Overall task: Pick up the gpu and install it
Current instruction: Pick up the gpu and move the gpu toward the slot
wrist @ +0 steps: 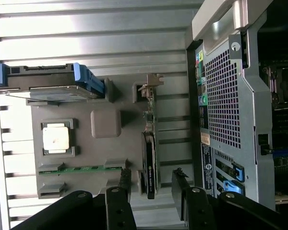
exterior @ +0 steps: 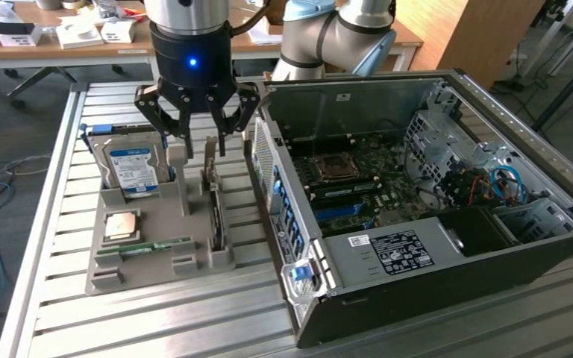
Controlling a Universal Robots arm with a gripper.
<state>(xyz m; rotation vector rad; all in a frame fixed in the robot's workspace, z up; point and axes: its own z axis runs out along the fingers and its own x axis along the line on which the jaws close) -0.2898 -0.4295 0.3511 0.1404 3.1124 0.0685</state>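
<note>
Starting at the exterior view's left: hard drive [exterior: 132, 168] upright at the gray holder's [exterior: 107, 277] far corner, CPU [exterior: 119, 224] lying flat and memory stick [exterior: 143, 246] standing on edge toward its near edge. Next, gpu [exterior: 214, 212] standing on edge in a slot along the holder's edge beside the PC case [exterior: 416, 246]. Fingers [wrist: 185, 191] spread wide, empty, hovering just above the gpu, one either side. Open case sitting on the slatted desk's [exterior: 167, 317] other side.

The gpu [exterior: 214, 209] stands on the tray [exterior: 137, 272] beside the computer case [exterior: 386, 257].
</note>
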